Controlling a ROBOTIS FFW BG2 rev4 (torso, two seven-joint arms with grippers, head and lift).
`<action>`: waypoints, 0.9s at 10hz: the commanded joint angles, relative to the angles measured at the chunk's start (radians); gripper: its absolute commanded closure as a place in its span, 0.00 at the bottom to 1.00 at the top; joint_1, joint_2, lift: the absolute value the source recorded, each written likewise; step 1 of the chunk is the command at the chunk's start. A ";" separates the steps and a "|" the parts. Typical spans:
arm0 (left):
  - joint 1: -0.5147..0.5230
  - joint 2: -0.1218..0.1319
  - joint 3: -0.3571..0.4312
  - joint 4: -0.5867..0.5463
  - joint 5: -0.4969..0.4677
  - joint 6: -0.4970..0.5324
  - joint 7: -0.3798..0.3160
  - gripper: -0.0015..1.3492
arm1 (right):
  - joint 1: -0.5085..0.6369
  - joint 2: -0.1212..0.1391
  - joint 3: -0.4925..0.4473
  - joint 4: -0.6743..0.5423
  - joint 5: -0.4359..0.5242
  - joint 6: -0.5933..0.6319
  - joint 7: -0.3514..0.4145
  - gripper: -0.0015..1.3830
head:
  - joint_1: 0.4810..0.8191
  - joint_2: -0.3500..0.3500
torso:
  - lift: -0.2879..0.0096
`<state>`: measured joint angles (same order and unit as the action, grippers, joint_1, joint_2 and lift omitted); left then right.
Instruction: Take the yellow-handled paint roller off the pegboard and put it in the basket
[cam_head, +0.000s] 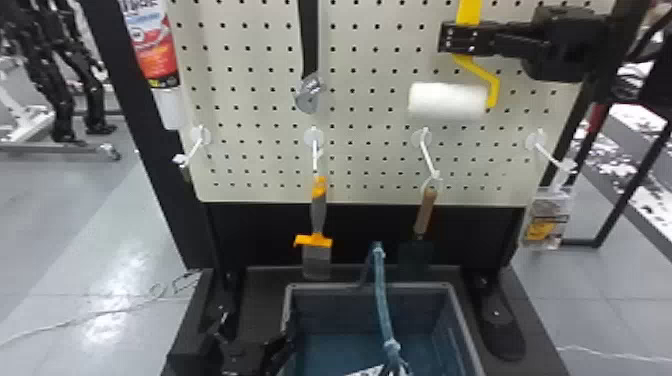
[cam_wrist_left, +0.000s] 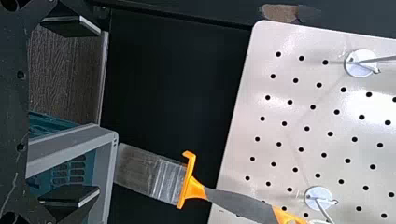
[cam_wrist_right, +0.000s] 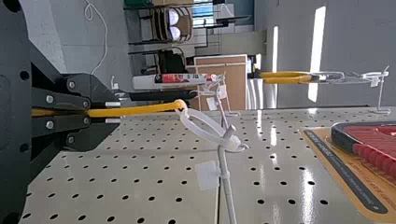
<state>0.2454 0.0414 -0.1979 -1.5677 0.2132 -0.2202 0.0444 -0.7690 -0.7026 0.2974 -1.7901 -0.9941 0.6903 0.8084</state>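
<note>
Head view: black right gripper pinches the upright yellow-handled paint roller

The roller lies within the right gripper's two flat fingers, which are pressed together on its yellow handle, in front of the cream perforated pegboard. Its handle runs up and down; the white fluffy sleeve sits crosswise below the fingers. Beyond the fingertips, a white plastic loop encircles the white hook near its free end. The coming move probably turns on sliding that loop outward past the tip. The right arm is nearer; the left gripper, fingers spread, waits low beside the grey-rimmed rectangular basket, which lies below the roller and towards the robot's left. Printed labels mark the red-and-white tube and the hanging clear packet.
</note>
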 joint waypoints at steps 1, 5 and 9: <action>0.000 0.000 0.000 0.000 0.000 0.001 0.000 0.09 | 0.000 0.000 0.000 0.000 0.000 0.000 0.000 0.93 | 0.20 0.50 | 0.63; 0.000 0.002 0.000 0.000 0.002 0.001 -0.001 0.09 | 0.000 0.000 0.000 0.001 -0.006 -0.003 0.000 0.93 | 0.20 0.50 | 0.63; 0.003 0.005 0.000 0.000 0.006 -0.001 0.000 0.09 | -0.038 -0.011 -0.119 -0.072 0.037 -0.014 -0.002 0.93 | 0.20 0.50 | 0.63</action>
<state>0.2480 0.0459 -0.1979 -1.5677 0.2186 -0.2210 0.0444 -0.8021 -0.7108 0.2077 -1.8423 -0.9767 0.6753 0.8067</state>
